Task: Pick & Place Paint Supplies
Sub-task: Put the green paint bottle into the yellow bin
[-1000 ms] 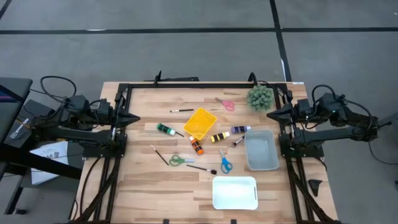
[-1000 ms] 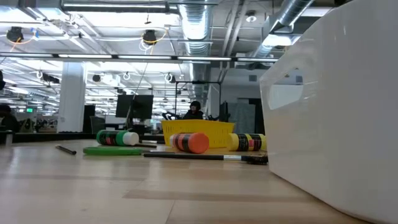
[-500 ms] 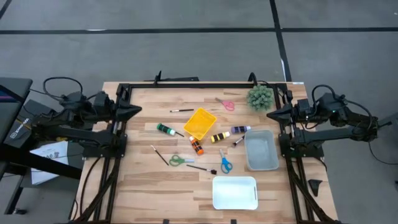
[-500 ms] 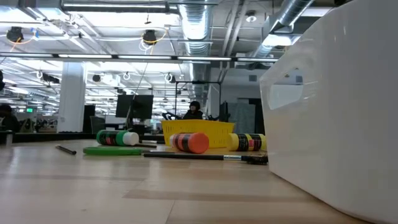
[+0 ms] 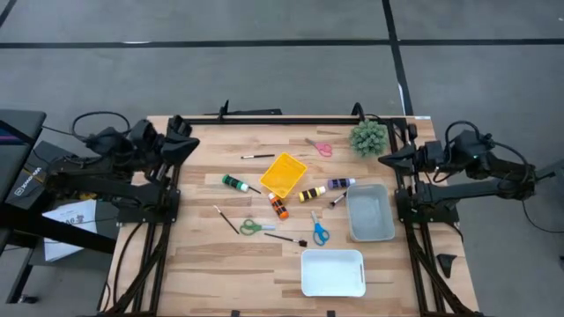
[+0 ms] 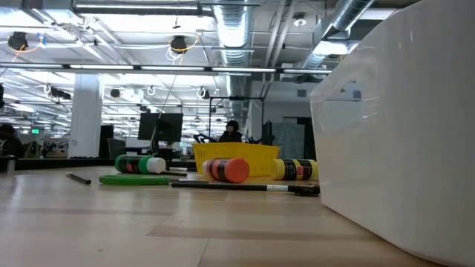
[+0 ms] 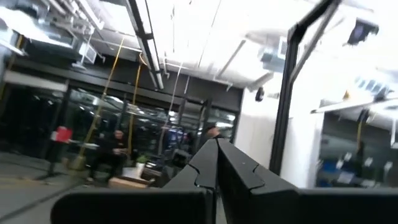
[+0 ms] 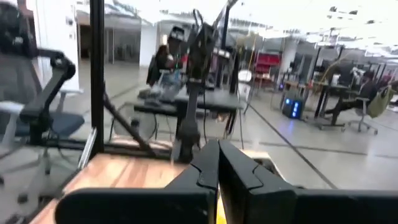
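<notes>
High view shows the one change: the left claw (image 5: 187, 142) has lifted off its rest at the worktop's (image 5: 203, 251) left edge and swung a little toward the far side, while the right claw (image 5: 386, 158) stays parked at the right edge. Both claws have their fingers pressed together, empty; each wrist view shows its two dark fingers meeting at the tips.

Nothing among the paint supplies has shifted. The green bottle (image 5: 234, 182) lies left of the yellow basket (image 5: 284, 173), the orange bottle (image 5: 279, 208) just in front of the basket, the yellow bottle (image 5: 311, 194) and purple bottle (image 5: 341, 183) in a row toward the grey bin (image 5: 369, 212). Thin brushes lie scattered: one near the far edge (image 5: 256, 156), one toward the left (image 5: 226, 219), one (image 5: 285, 238) by the blue scissors (image 5: 318, 231).

My reading is that the left arm is only starting its first reach, probably for the green bottle; no item is sorted yet, and the claw must spread before descending.
</notes>
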You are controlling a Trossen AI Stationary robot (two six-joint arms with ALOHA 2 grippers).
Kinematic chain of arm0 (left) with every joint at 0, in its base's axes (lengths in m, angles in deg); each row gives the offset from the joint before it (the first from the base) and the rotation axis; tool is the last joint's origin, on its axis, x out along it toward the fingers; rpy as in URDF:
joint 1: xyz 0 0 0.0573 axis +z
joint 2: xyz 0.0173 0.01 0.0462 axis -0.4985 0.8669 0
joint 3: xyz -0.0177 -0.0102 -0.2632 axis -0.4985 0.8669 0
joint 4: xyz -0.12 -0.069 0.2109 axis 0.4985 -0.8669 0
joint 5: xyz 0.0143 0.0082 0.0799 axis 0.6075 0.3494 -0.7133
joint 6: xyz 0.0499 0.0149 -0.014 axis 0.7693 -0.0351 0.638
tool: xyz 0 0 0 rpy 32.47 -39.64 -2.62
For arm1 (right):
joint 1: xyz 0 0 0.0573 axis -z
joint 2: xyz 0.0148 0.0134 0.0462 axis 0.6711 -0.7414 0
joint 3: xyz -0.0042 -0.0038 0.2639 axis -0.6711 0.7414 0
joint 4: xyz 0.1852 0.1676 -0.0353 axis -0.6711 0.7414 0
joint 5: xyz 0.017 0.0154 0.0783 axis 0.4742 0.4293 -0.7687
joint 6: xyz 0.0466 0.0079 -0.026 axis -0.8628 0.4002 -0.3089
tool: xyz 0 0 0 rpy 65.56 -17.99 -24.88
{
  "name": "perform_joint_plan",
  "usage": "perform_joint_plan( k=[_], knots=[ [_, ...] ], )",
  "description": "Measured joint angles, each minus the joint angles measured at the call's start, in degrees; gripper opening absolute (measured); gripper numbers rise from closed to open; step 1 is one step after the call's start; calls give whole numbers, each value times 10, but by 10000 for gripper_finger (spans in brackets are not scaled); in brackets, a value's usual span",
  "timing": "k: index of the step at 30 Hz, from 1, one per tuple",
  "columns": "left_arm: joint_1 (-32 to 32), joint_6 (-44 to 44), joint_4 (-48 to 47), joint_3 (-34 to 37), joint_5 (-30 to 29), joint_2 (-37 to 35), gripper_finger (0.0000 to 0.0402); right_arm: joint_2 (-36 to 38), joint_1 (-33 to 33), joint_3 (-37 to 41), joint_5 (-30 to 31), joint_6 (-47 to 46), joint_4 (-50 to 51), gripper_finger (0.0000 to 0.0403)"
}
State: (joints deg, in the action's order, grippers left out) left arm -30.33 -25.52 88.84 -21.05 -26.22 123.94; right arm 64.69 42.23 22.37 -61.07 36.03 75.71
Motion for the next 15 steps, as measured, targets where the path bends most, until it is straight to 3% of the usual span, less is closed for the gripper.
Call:
perform_joint_plan(
  k=[5, 10, 15],
  knots=[
    [0, -22, 59, 0, -19, 61, 17, -26, -1, 0, 0, -122, -138, 0],
    [0, -16, 142, 0, -55, 124, 68, -59, 6, -3, 17, -197, -273, 3],
    [2, 29, 178, -22, -68, 163, 152, -80, 25, -42, 36, -252, -227, 48]
  ],
)
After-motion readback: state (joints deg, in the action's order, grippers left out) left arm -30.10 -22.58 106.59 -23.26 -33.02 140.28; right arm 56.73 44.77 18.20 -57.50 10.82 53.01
